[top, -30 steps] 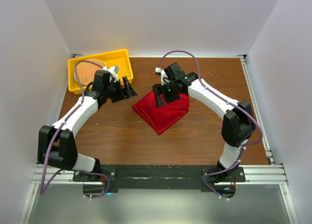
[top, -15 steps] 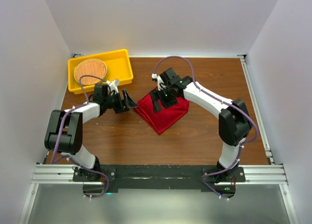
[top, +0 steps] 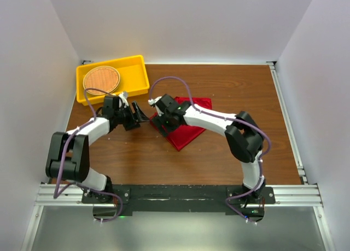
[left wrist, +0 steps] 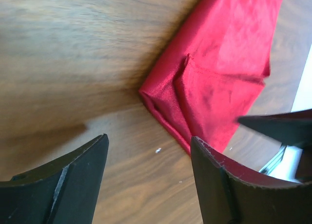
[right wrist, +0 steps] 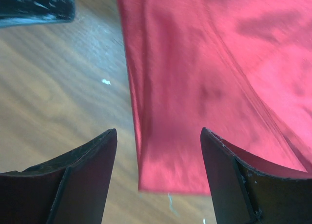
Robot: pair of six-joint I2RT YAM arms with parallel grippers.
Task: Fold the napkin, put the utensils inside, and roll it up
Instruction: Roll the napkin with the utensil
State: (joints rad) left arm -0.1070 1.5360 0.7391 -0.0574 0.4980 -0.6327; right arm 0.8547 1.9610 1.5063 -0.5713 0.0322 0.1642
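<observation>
Left tool (top: 141, 113) beside napkin (top: 187, 134), yellow bin (top: 140, 70) near

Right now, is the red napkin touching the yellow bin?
Apart. The top external view shows a strip of bare wooden table between the red napkin and the near wall of the yellow bin.

A yellow bin (top: 134, 76) sits at the far left corner of the brown wooden table (top: 219, 152), holding a round woven orange-brown mat (top: 101, 79) (in its left half). White walls (top: 180, 21) enclose the table on three sides, and a metal rail (top: 290, 193) runs along the near edge.
</observation>
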